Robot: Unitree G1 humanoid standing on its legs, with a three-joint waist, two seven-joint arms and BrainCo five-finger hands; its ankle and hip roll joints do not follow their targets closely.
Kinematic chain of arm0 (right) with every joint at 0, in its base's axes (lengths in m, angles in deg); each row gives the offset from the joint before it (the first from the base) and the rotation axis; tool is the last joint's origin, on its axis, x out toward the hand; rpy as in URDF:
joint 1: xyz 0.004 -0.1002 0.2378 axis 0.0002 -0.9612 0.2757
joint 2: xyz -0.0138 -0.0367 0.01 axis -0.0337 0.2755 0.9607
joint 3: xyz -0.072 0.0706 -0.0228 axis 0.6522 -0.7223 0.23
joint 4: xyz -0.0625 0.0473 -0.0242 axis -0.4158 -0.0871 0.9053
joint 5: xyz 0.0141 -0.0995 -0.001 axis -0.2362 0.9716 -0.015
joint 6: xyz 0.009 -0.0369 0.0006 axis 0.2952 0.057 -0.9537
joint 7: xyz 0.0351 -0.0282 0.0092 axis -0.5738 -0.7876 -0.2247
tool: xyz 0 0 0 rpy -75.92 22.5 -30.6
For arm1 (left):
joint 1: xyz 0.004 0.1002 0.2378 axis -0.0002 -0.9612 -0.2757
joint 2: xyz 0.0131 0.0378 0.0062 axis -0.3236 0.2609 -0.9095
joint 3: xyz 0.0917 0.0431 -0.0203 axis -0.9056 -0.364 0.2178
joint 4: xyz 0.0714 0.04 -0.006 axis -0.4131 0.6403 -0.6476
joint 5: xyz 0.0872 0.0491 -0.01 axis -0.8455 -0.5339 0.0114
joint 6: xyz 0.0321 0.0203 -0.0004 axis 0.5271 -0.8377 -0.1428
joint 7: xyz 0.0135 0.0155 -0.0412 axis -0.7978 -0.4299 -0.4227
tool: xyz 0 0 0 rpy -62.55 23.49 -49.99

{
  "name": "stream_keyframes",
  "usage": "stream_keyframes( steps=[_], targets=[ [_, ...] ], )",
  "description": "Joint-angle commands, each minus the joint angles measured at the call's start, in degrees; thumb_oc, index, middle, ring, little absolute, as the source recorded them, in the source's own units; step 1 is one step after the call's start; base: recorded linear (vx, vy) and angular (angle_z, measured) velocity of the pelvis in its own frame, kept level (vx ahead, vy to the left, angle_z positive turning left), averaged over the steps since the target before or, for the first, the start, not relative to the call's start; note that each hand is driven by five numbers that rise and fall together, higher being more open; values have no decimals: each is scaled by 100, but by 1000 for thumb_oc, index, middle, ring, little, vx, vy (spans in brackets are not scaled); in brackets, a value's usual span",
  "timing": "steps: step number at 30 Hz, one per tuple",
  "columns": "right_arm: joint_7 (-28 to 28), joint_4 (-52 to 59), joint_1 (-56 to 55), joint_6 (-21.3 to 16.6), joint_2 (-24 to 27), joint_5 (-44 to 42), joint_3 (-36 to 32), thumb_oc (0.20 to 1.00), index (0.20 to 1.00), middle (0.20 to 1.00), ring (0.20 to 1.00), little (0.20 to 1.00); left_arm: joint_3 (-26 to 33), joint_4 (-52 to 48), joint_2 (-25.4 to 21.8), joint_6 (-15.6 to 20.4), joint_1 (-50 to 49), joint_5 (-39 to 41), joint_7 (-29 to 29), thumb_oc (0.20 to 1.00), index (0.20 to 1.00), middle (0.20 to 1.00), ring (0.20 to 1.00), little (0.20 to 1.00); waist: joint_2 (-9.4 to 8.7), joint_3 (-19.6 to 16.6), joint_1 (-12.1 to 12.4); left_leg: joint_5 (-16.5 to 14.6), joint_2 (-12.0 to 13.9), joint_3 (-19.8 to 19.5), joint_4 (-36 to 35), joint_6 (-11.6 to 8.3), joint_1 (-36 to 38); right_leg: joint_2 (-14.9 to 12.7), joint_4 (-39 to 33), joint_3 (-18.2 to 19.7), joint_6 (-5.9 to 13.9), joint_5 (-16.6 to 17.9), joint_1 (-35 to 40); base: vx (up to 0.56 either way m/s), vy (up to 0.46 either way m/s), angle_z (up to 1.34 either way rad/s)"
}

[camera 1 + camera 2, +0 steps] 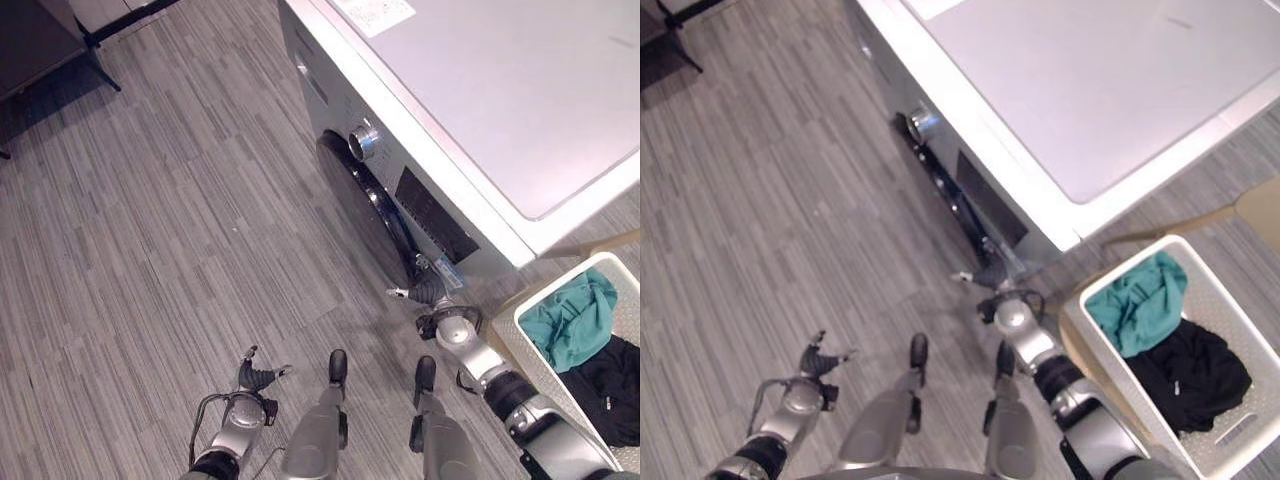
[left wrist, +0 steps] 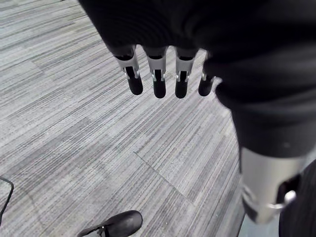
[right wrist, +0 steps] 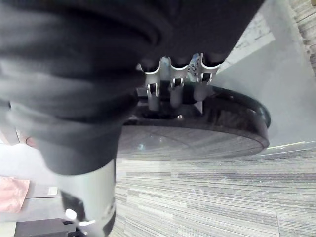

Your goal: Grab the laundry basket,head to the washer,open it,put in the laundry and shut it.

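Left eye view: right hand (image 1: 428, 291), fingers extended, at the slightly open washer door (image 1: 365, 205); left hand (image 1: 257, 376) relaxed, empty; laundry basket (image 1: 1230, 300) rests beside the washer (image 1: 470, 90), laundry (image 1: 1140, 305) unloaded; opening wider, loading, shutting remain.

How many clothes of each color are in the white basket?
Teal clothes: 1
Black clothes: 1
Total: 2, as far as shows, lying in the white basket
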Motion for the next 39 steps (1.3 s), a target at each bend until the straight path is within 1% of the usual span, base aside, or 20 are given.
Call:
stream_keyframes(
  steps=[1,3,4,6,9,10,12,14,18,20,24,25,26,27,28,30,32,33,36,39],
  targets=[
    [-698,176,1059,-276,-795,-138,996,1000,1000,1000,1000,1000,-184,56,-366,120,194,136,-64,1000,1000,1000,1000,1000,-207,211,515,-555,-553,-213,553,298,-291,39,537,80,-89,-493,-323,-4,-61,12],
    [-990,220,1679,-295,-1302,-632,1457,1000,1000,1000,1000,1000,-329,277,-436,119,377,186,-67,1000,1000,1000,1000,1000,-241,260,743,-517,-561,-359,548,263,-323,36,598,-20,-110,-558,-307,-2,-82,17],
    [-990,218,1682,-295,-1304,-632,1456,1000,1000,1000,1000,1000,-328,278,-437,119,380,186,-67,1000,1000,1000,1000,1000,-245,246,738,-506,-564,-363,546,265,-345,33,590,-25,-109,-548,-325,-4,-93,19],
    [-1231,480,2365,-483,-2065,-1648,1758,1000,1000,1000,1000,1000,-516,449,-485,182,601,328,-97,1000,1000,1000,1000,1000,-277,260,980,-473,-597,-588,575,233,-424,22,647,-151,-135,-605,-338,15,-120,43],
    [-1146,844,2749,-662,-2212,-1983,1707,1000,1000,1000,1000,1000,-592,392,-531,253,676,436,-140,1000,1000,1000,1000,1000,-245,274,1115,-444,-641,-769,590,205,-476,38,682,-185,-153,-649,-333,11,-111,50],
    [-977,996,2955,-861,-2186,-2030,1563,1000,1000,1000,1000,1000,-606,301,-542,312,662,512,-134,1000,1000,1000,1000,1000,-184,253,1196,-398,-682,-904,567,192,-517,38,700,-249,-160,-672,-327,18,-68,46],
    [-870,1030,3043,-925,-2074,-1954,1426,1000,1000,1000,1000,1000,-569,281,-568,328,653,538,-140,1000,1000,1000,1000,1000,-151,242,1236,-348,-703,-1004,533,181,-554,43,684,-276,-155,-670,-341,10,-55,58],
    [-616,771,3054,-855,-1726,-1643,1180,1000,1000,1000,1000,1000,-428,387,-582,321,553,637,-116,1000,1000,1000,1000,1000,-111,220,1299,-276,-715,-1079,414,144,-551,54,625,-330,-161,-690,-299,4,-32,102],
    [-580,673,2850,-591,-954,-1517,980,1000,1000,1000,1000,1000,-215,437,-634,273,454,614,-100,1000,1000,1000,1000,1000,-218,288,1259,-265,-646,-948,338,119,-558,68,554,-344,-138,-646,-317,-4,-1,41],
    [-635,868,2559,-520,-622,-1505,948,1000,1000,1000,1000,1000,-160,303,-625,236,431,557,-89,1000,1000,1000,1000,1000,-276,334,1179,-290,-620,-864,350,120,-562,74,542,-302,-121,-609,-344,-22,8,-29],
    [-883,1759,1570,-435,97,-916,1010,1000,1000,1000,1000,1000,-148,-308,-578,183,497,331,-89,1000,1000,1000,1000,1000,-351,391,848,-346,-577,-667,308,116,-511,82,520,-211,-94,-556,-394,-18,53,-44],
    [-1025,2150,933,-487,435,-582,916,1000,1000,1000,1000,1000,-247,-599,-538,175,747,120,-139,1000,1000,1000,1000,1000,-396,425,592,-382,-555,-530,303,119,-494,86,520,-135,-81,-545,-431,-21,84,-55],
    [-1075,2285,683,-469,562,-470,825,1000,1000,1000,1000,1000,-321,-683,-549,149,959,-6,-175,1000,1000,1000,1000,1000,-411,432,470,-389,-546,-473,306,112,-495,86,527,-103,-76,-535,-457,-23,78,-51],
    [-1076,2290,681,-465,566,-469,820,1000,1000,1000,1000,1000,-324,-682,-547,149,963,-6,-176,1000,1000,1000,1000,1000,-412,414,469,-374,-549,-475,305,115,-523,84,517,-106,-74,-518,-479,-31,74,-52],
    [-1192,2353,183,-527,759,-422,705,1000,1000,1000,1000,1000,-487,-709,-627,103,1473,-341,-331,1000,1000,1000,1000,1000,-462,459,212,-406,-516,-346,292,105,-500,101,534,-16,-55,-499,-534,-28,69,-51],
    [-1253,2335,-1,-513,828,-409,661,1000,1000,1000,1000,1000,-567,-697,-719,71,1718,-511,-352,1000,1000,1000,1000,1000,-486,450,125,-396,-505,-299,280,110,-528,112,519,29,-45,-465,-580,-24,56,-37],
    [-1372,2240,-311,-571,1047,-425,590,1000,1000,1000,1000,1000,-852,-504,-1155,-73,2593,-1140,-478,1000,1000,1000,1000,1000,-588,491,-175,-427,-443,-106,274,121,-557,168,502,192,-9,-400,-702,-37,62,-41],
    [-1372,2241,-309,-570,1047,-425,586,1000,1000,1000,1000,1000,-855,-500,-1155,-71,2600,-1139,-478,1000,1000,1000,1000,1000,-591,476,-175,-412,-447,-105,274,123,-584,165,493,193,-7,-383,-725,-34,52,-42],
    [-1480,2421,-532,-731,1541,-722,370,1000,1000,1000,1000,1000,-1267,768,-1866,-433,3755,-2081,-453,1000,1000,1000,1000,1000,-754,509,-550,-459,-359,177,329,173,-669,228,465,423,43,-259,-903,-26,53,-53],
    [-1599,2713,-649,-799,1815,-868,230,1000,1000,1000,1000,1000,-1429,1131,-2103,-553,3985,-2556,-339,1000,1000,1000,1000,1000,-795,493,-652,-461,-323,266,362,187,-724,250,422,473,58,-210,-971,-1,26,-57]
  ],
)
